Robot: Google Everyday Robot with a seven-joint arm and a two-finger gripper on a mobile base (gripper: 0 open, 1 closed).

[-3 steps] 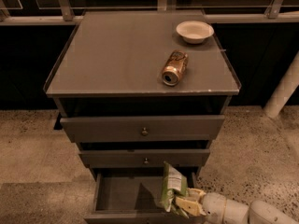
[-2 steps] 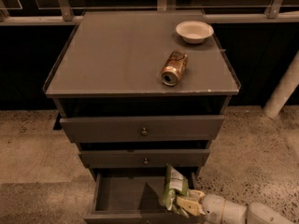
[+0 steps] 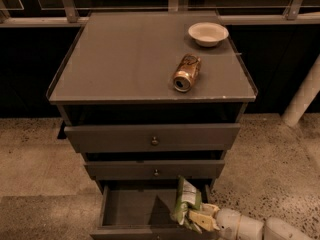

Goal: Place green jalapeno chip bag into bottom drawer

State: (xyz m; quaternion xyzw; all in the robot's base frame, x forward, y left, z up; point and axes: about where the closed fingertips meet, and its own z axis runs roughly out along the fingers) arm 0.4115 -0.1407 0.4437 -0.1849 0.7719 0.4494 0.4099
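The bottom drawer (image 3: 125, 209) stands pulled open at the foot of the grey cabinet, its inside dark and bare on the left. The green jalapeno chip bag (image 3: 186, 199) stands upright over the drawer's right part, green and white and crumpled. My gripper (image 3: 196, 218) reaches in from the lower right and is shut on the bag's lower end, its cream fingers (image 3: 200, 220) pinching the foil. The white arm (image 3: 250, 228) trails off toward the bottom right corner.
A bronze-gold soda can (image 3: 186, 73) lies on its side on the cabinet top (image 3: 115, 59), with a white bowl (image 3: 208, 33) behind it. Two upper drawers with round knobs (image 3: 155, 140) sit partly pulled out above the open one. A white post (image 3: 305, 94) stands at right on the speckled floor.
The bag and gripper have shifted very slightly, staying low over the drawer's right side. Nothing else has moved.
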